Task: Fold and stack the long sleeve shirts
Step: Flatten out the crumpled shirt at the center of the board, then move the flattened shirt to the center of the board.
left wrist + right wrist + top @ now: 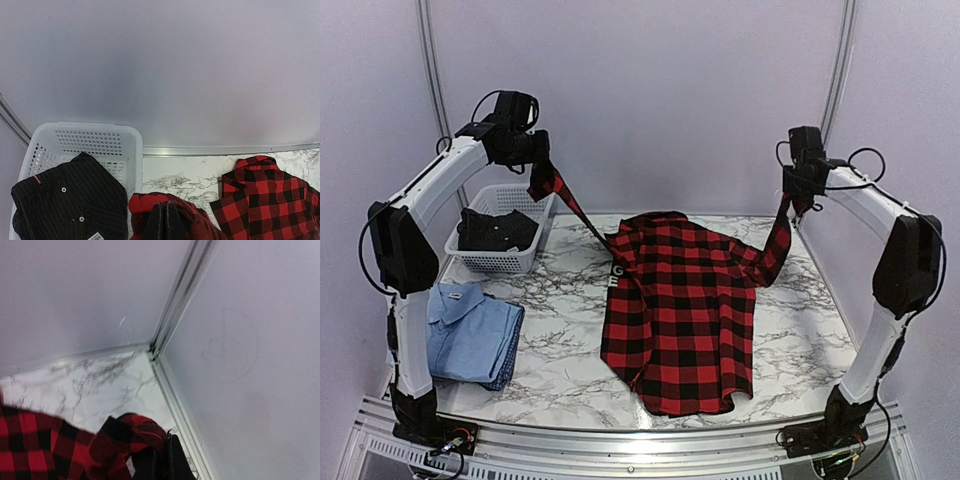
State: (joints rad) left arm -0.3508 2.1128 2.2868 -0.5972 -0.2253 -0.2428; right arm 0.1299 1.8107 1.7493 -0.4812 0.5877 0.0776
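Note:
The red-and-black check flannel shirt [675, 310] lies spread on the marble table, its body flat and both sleeves pulled up into the air. My left gripper [542, 168] is shut on the left sleeve end [150, 207], high above the table's back left. My right gripper [798, 198] is shut on the right sleeve end [127, 437], high at the back right. White lettering [615, 275] shows at the shirt's left shoulder. The light blue collared shirt [470, 330] lies folded at the front left.
A white mesh basket [488, 262] holding a dark pinstriped garment [495, 230] stands at the back left, just under my left gripper; it also shows in the left wrist view [87, 140]. Pale walls and a metal corner rail [177, 300] close in behind.

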